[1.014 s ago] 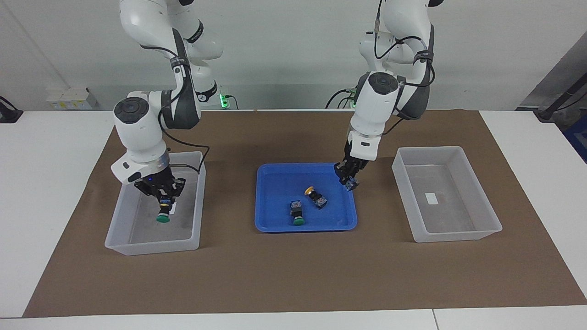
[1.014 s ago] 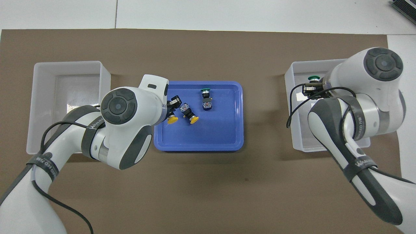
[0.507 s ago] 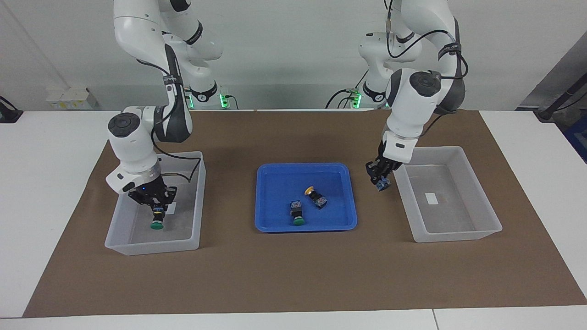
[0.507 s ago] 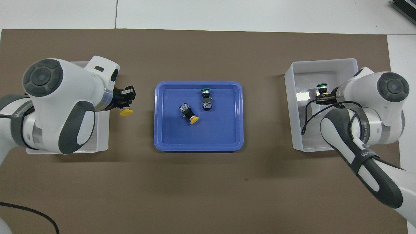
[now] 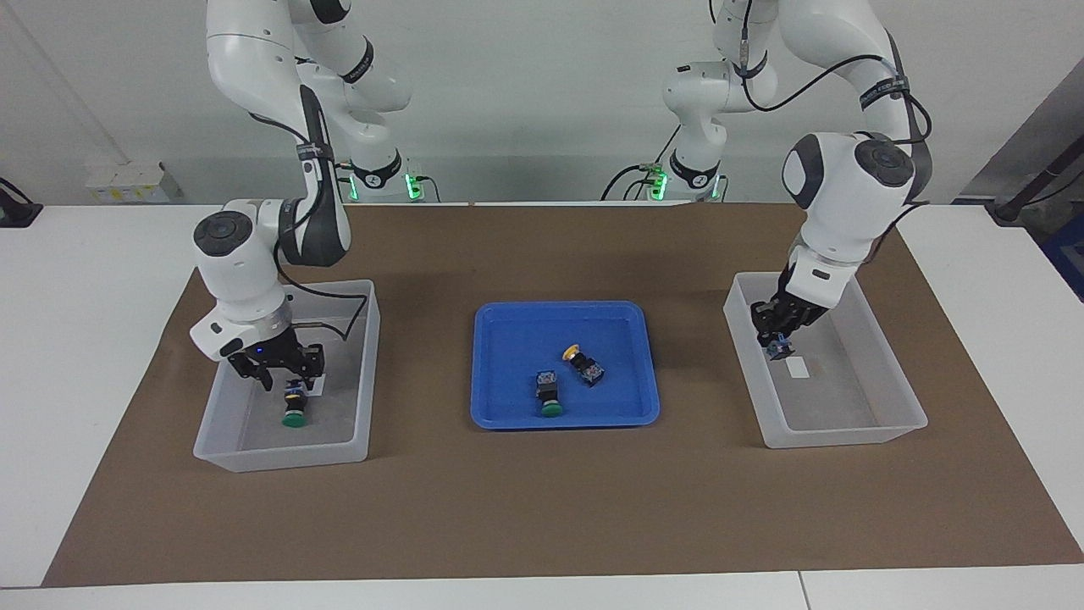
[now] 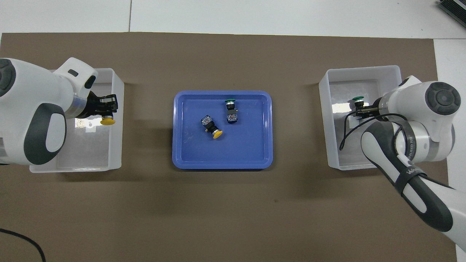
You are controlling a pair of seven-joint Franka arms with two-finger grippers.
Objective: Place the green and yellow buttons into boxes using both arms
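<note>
Gripping a round yellow-capped button (image 6: 107,121), left gripper (image 6: 105,109), right gripper (image 5: 284,373) apart over translucent box (image 5: 222,453).

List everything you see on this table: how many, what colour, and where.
table: one, white, under everything
mat: one, brown, over the table's middle
tray: one, blue, mid-mat
right-end box: one, translucent whitish, at the right arm's end
left-end box: one, translucent whitish, at the left arm's end
stickers: two, white, one on each box's floor
tray green button: one, lying in the tray
boxed green button: one, in the right-end box, on its side
tray yellow button: one, lying in the tray
held yellow button: one, over the left-end box
right gripper: black, just above the boxed green button
left gripper: black, fingers shut on the held yellow button
</note>
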